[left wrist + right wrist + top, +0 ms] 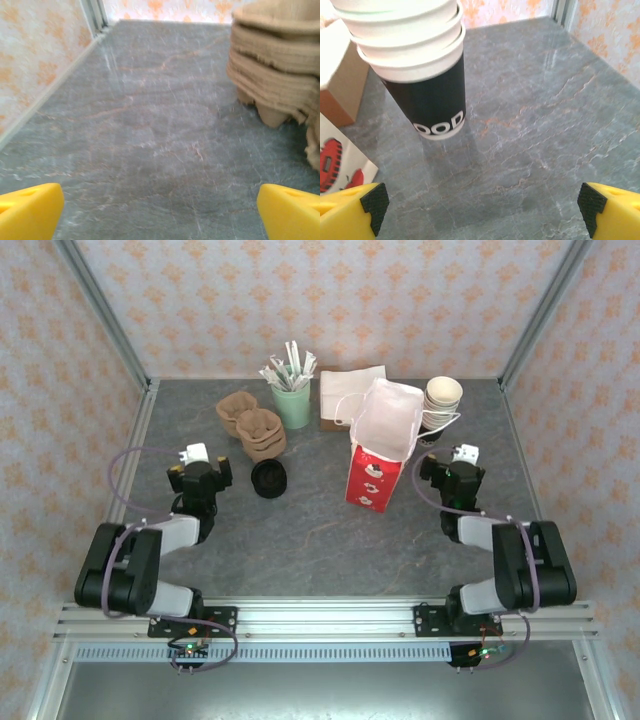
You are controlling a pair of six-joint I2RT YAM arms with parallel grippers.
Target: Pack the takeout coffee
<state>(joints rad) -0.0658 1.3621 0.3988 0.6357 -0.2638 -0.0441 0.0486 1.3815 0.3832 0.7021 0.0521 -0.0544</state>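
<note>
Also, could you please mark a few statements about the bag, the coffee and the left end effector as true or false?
1. The bag stands open. True.
2. The left end effector holds the coffee. False: it is open and empty, and the coffee stands apart from it on the table.
3. In the top view, the cup stack stands right of the bag. True.
4. The coffee is inside the bag. False: it stands on the table, left of the bag.
</note>
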